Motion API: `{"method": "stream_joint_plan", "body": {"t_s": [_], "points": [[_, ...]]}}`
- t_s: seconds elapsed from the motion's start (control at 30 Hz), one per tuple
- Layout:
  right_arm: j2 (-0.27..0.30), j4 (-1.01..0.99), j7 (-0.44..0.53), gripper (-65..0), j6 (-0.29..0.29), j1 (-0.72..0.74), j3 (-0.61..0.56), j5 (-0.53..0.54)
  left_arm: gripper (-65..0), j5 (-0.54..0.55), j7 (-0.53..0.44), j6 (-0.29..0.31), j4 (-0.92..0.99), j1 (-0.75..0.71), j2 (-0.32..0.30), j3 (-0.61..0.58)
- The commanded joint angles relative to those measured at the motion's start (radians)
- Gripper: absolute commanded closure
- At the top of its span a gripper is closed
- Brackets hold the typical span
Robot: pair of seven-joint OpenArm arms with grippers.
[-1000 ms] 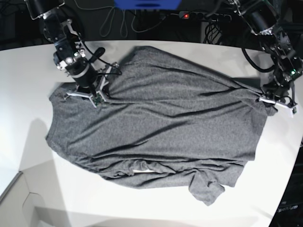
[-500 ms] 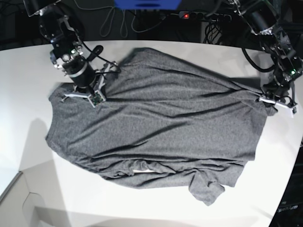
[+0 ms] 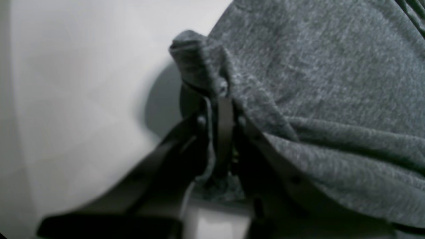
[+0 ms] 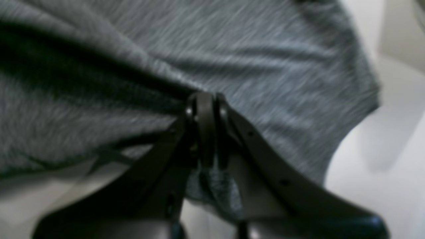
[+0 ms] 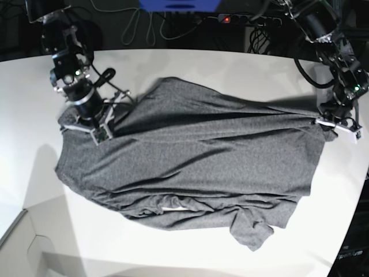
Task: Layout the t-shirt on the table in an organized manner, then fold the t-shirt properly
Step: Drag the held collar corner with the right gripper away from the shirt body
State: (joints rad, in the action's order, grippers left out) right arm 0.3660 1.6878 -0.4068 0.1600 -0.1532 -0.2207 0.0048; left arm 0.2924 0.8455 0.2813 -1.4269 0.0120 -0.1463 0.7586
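The dark grey t-shirt (image 5: 196,167) lies spread and wrinkled across the white table (image 5: 173,254), with a bunched sleeve at the front right. My right gripper (image 5: 92,124) is at the shirt's far-left corner, and the right wrist view shows that gripper (image 4: 206,99) shut on a pinch of the shirt's fabric (image 4: 232,49). My left gripper (image 5: 333,122) is at the shirt's right edge. In the left wrist view it (image 3: 222,91) is shut on a raised fold of cloth (image 3: 332,83) above the tabletop (image 3: 83,83).
A pale box flap (image 5: 23,248) sits at the front left corner. Cables and a power strip (image 5: 230,19) run behind the table's back edge. The table's curved edge passes close to the left gripper on the right.
My right gripper has shut on the shirt and moved left and toward the front, dragging the shirt's upper-left part with it. The left gripper and the right edge have stayed put.
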Motion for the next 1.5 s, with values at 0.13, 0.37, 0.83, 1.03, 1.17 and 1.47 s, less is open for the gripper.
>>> {"method": "stream_joint_plan", "body": {"t_s": [0.13, 0.37, 0.83, 1.03, 1.17, 1.47], "points": [[0.008, 0.013, 0.021, 0.0, -0.003, 0.024, 0.013, -0.006, -0.1, 0.008, -0.016, 0.0, -0.019, 0.03, -0.014, 0.003], [-0.023, -0.039, 0.021, 0.0, -0.003, 0.085, 0.014, -0.006, -0.1, 0.008, -0.016, 0.0, -0.019, 0.039, -0.014, 0.003], [-0.068, -0.03, -0.016, 0.0, -0.004, 0.062, 0.008, -0.006, -0.1, 0.008, -0.016, 0.0, -0.018, 0.039, -0.014, 0.003], [-0.163, 0.045, -0.137, -17.6, -0.004, -0.032, 0.008, -0.004, -0.1, 0.008, -0.016, 0.0, -0.01, 0.046, -0.014, 0.003], [-0.226, 0.114, -0.149, -29.4, -0.004, -0.104, 0.01, -0.004, -0.1, 0.008, -0.016, 0.0, -0.013, 0.046, -0.014, 0.003], [-0.342, 0.096, -0.142, -44.3, -0.004, -0.205, 0.008, -0.004, -0.1, 0.008, -0.016, 0.0, -0.012, 0.038, -0.022, 0.003]]}}
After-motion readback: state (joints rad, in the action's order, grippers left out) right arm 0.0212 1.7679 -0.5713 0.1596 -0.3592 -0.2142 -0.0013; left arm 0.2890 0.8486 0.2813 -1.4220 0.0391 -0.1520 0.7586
